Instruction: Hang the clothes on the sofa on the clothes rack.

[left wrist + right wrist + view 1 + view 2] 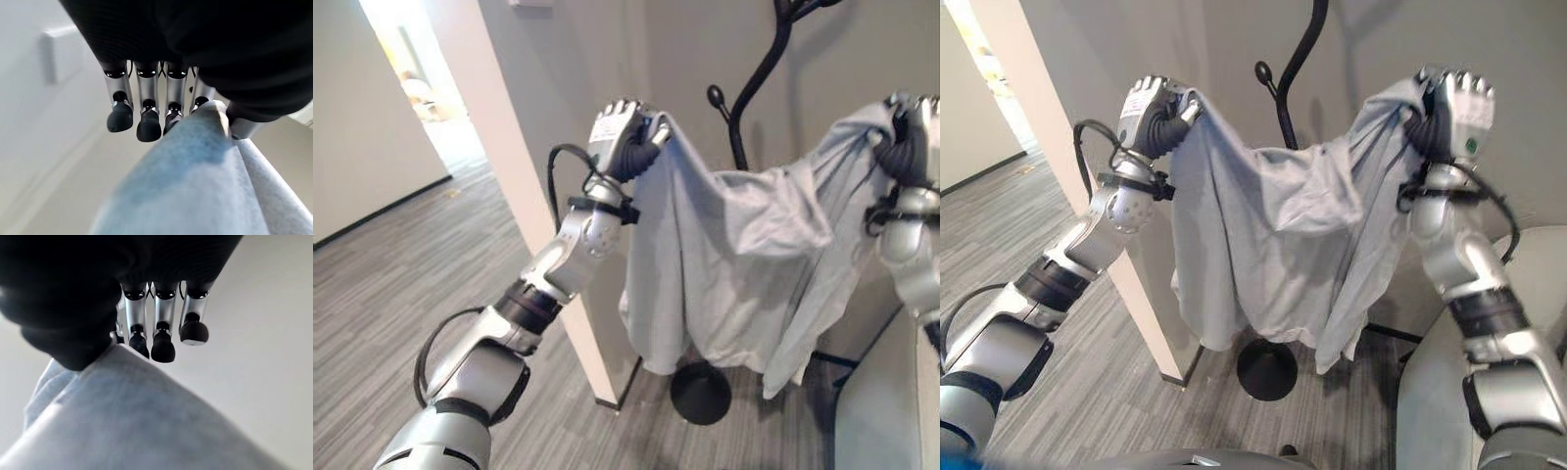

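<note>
I hold the soft, light shirt (1273, 255) spread before the rack (1278, 98), left hand (1157, 116) at 10 o'clock, right hand (1449, 113) at 2, both pinching its upper edge.

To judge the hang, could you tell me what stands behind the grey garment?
Behind the grey garment stands the black clothes rack: hooks show above, round base below. Its middle pole is covered.

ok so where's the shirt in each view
Left eye view: shirt mid-frame, stretched between left hand and right hand.
Right eye view: centre, same spread.
Left wrist view: pale cloth just past the fingers.
Right wrist view: same.
Shared landmark in the eye views: black clothes rack behind it.
</note>
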Robot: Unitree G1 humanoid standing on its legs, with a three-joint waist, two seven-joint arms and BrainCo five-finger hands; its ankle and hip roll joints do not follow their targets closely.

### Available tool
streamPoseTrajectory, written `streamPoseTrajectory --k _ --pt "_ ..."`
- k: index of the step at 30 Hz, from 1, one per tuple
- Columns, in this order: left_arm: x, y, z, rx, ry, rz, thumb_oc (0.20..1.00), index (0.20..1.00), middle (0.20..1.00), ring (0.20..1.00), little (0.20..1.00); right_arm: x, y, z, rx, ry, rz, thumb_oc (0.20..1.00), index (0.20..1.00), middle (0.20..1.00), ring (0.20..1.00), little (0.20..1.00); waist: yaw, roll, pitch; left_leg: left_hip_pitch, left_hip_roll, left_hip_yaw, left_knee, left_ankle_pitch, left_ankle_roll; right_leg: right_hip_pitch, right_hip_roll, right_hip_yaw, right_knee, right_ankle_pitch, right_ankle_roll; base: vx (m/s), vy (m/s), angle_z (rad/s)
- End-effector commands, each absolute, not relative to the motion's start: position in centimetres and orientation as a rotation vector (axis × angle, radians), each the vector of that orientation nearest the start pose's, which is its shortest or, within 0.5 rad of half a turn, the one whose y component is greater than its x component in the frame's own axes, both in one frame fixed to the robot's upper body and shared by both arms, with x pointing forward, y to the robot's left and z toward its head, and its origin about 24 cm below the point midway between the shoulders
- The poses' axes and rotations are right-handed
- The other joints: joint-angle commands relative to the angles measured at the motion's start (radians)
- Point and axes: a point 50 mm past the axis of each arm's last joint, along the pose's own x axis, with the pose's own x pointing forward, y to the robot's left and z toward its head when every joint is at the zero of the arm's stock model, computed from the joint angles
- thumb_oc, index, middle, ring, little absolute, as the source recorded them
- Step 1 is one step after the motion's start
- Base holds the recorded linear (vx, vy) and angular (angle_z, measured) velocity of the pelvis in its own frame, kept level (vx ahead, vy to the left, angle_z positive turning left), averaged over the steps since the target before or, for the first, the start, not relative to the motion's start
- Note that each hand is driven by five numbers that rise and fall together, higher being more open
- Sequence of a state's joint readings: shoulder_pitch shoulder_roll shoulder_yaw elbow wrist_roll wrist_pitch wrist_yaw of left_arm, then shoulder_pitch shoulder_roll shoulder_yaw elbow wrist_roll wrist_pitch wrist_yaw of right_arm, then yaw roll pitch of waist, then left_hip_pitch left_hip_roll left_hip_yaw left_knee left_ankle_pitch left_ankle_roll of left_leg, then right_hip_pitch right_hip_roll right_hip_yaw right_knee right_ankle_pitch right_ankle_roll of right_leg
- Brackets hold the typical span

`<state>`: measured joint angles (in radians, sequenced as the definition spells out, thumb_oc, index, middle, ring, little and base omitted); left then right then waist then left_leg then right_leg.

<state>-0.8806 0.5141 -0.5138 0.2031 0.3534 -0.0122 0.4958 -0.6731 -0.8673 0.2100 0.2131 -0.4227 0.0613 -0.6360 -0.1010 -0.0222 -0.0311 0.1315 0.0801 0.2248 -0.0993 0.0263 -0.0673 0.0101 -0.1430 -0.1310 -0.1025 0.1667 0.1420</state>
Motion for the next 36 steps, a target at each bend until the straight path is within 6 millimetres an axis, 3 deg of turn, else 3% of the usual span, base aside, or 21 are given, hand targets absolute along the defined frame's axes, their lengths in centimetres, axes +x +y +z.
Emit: streamPoseTrajectory --k 1,12,21,25,27,32,34,36 --pt "34.7 8.7 29.3 0.826 -1.017 0.135 0.2 0.2 0.2 0.2 0.2 32.5 -26.1 31.4 -1.122 -0.861 -0.775 0.2 0.2 0.2 0.2 0.2 0.034 -0.039 0.006 0.035 -0.008 -0.068 0.012 -0.115 -0.004 0.051 -0.02 -0.05 0.015 -0.105 0.098 0.0 -0.057 0.14" --pt "35.7 7.4 32.9 0.822 -1.049 0.154 0.2 0.2 0.2 0.2 0.2 34.7 -27.3 38.7 -1.147 -0.763 -0.875 0.2 0.2 0.2 0.2 0.2 0.058 -0.05 0.001 0.0 0.007 -0.098 0.012 -0.087 -0.036 0.056 -0.004 -0.098 0.015 -0.118 0.087 0.01 -0.063 0.18" --pt "37.5 7.4 34.7 0.929 -1.008 0.212 0.2 0.2 0.2 0.2 0.2 36.9 -26.6 40.1 -1.236 -0.589 -0.838 0.2 0.2 0.2 0.2 0.2 0.084 -0.052 0.018 -0.048 0.013 -0.124 0.012 -0.056 -0.059 0.038 0.002 -0.138 0.015 -0.116 0.084 -0.02 -0.041 0.16" --pt "38.8 6.8 35.3 1.098 -0.969 0.235 0.2 0.2 0.2 0.2 0.2 38.2 -26.0 39.6 -1.365 -0.457 -0.777 0.2 0.2 0.2 0.2 0.2 0.089 -0.04 0.05 -0.12 0.012 -0.148 0.012 -0.018 -0.069 -0.014 0.004 -0.163 0.015 -0.101 0.084 -0.12 -0.036 0.31" --pt "39.7 6.4 35.0 1.271 -0.928 0.244 0.2 0.2 0.2 0.2 0.2 39.4 -24.6 38.2 -1.46 -0.382 -0.706 0.2 0.2 0.2 0.2 0.2 0.088 -0.023 0.066 -0.17 0.005 -0.159 0.012 0.005 -0.073 -0.052 0.004 -0.176 0.015 -0.09 0.084 -0.09 -0.025 0.2" --pt "40.6 6.2 33.7 1.335 -0.842 0.239 0.2 0.2 0.2 0.2 0.2 40.7 -23.2 35.8 -1.527 -0.287 -0.61 0.2 0.2 0.2 0.2 0.2 0.087 -0.005 0.084 -0.222 -0.003 -0.176 0.012 0.026 -0.074 -0.095 0.006 -0.189 0.015 -0.083 0.079 -0.06 -0.01 0.1" --pt "40.6 6.2 33.7 1.335 -0.841 0.239 0.2 0.2 0.2 0.2 0.2 40.7 -23.2 35.8 -1.527 -0.287 -0.61 0.2 0.2 0.2 0.2 0.2 0.087 -0.005 0.082 -0.224 -0.003 -0.176 0.012 0.026 -0.074 -0.097 0.006 -0.189 0.015 -0.083 0.079 -0.02 -0.004 0.02" --pt "40.7 5.7 33.1 1.35 -0.827 0.213 0.2 0.2 0.2 0.2 0.2 41.1 -23.3 34.3 -1.544 -0.224 -0.576 0.2 0.2 0.2 0.2 0.2 0.091 0.004 0.097 -0.241 -0.006 -0.181 0.012 0.034 -0.072 -0.109 0.005 -0.194 0.015 -0.082 0.076 -0.06 -0.01 0.03"
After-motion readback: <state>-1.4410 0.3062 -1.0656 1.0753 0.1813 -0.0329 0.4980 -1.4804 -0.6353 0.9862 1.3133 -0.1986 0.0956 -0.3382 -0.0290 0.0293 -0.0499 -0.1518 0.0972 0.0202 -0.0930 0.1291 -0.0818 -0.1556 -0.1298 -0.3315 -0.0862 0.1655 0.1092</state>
